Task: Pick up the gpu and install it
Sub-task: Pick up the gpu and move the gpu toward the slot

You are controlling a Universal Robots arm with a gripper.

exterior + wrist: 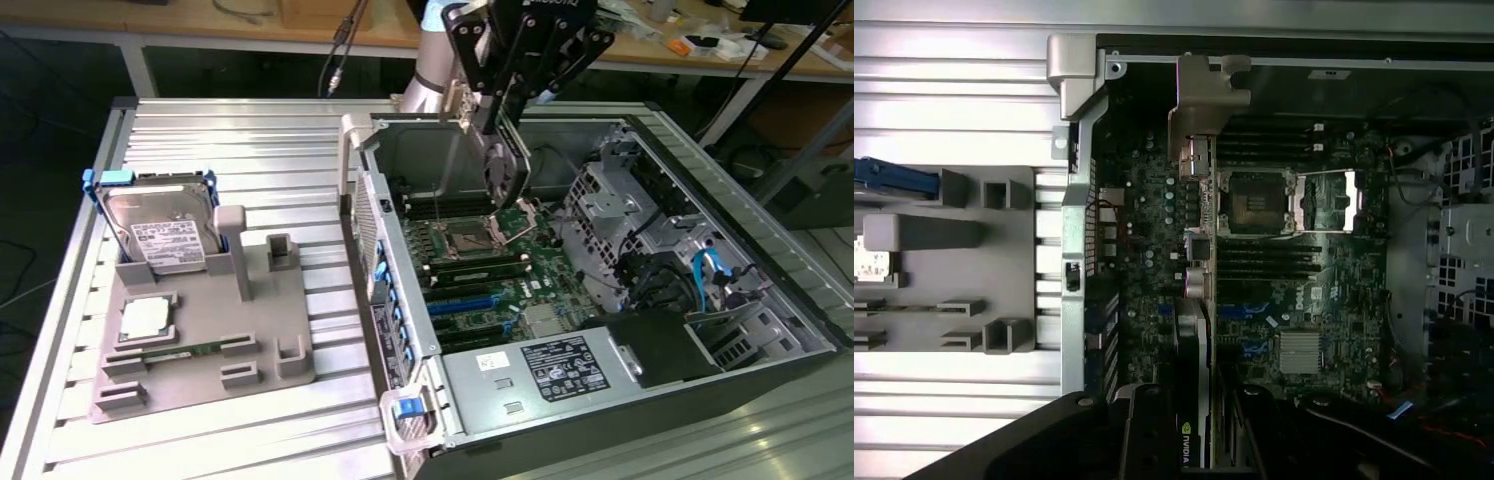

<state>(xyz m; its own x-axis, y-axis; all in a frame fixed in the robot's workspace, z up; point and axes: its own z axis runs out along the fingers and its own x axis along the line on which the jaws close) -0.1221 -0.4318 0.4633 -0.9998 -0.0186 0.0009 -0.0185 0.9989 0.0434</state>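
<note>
Exterior view, upper centre of the frame: the pincer (pixel 514 100), jaws partly closed, clamps the gpu (pixel 507 175) by its upper edge. The card hangs on edge, long side pointing down, over the motherboard (pixel 487 270) inside the open computer case (pixel 747 330), at the frame's right on the ribbed metal table (pixel 227 140). Wrist view: the gpu (pixel 1194 330) appears edge-on as a thin dark board with a blackish face. It carries a green logo mark (pixel 1186 447) near the pincer (pixel 1189 420) and a silvery end bracket (pixel 1206 100) at the far end, passing beside the CPU socket (pixel 1254 200). At the exterior frame's left, a grey fixture (pixel 200 340) holds a blue-framed hard drive (pixel 154 235).
</note>
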